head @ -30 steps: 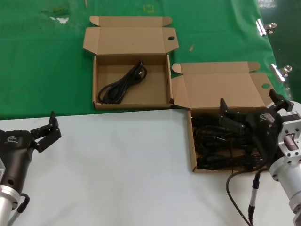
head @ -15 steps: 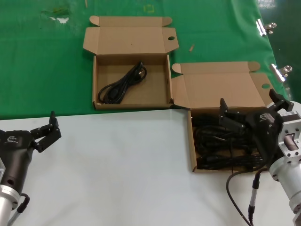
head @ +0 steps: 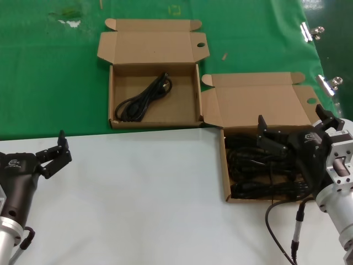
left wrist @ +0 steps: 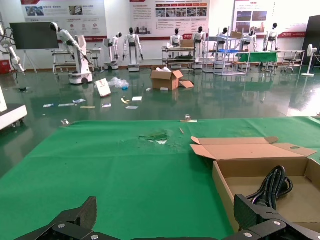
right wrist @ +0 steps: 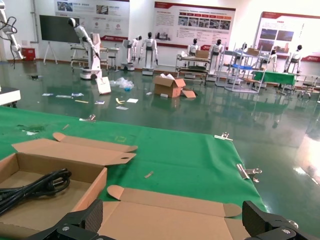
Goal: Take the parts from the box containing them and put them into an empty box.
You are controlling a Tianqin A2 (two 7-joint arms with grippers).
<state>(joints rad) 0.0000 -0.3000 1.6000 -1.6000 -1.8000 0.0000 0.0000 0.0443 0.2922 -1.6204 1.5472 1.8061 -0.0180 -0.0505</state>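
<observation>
While the left gripper [head: 57, 150] waits wide-jawed at the desk's [head: 138, 199] near left, the right gripper [head: 266, 134] hovers, jaws spread, over the parts [head: 259, 174] in the right box [head: 253, 102]; one cable [head: 144, 98] lies in the far box [head: 151, 47].

- A green cloth [head: 49, 83] covers the far half of the work surface, with a pale scuffed patch [head: 70, 22] near its back edge.
- A white tabletop [head: 138, 199] fills the near half.
- Metal binder clips [head: 312, 31] sit along the cloth's right edge.
- Beyond the table lies a glossy hall floor [left wrist: 150, 107] strewn with paper scraps.
- An open carton [left wrist: 166, 79] stands on that floor.
- White humanoid robots [left wrist: 131, 47] line the back wall beneath posters [left wrist: 63, 10].
</observation>
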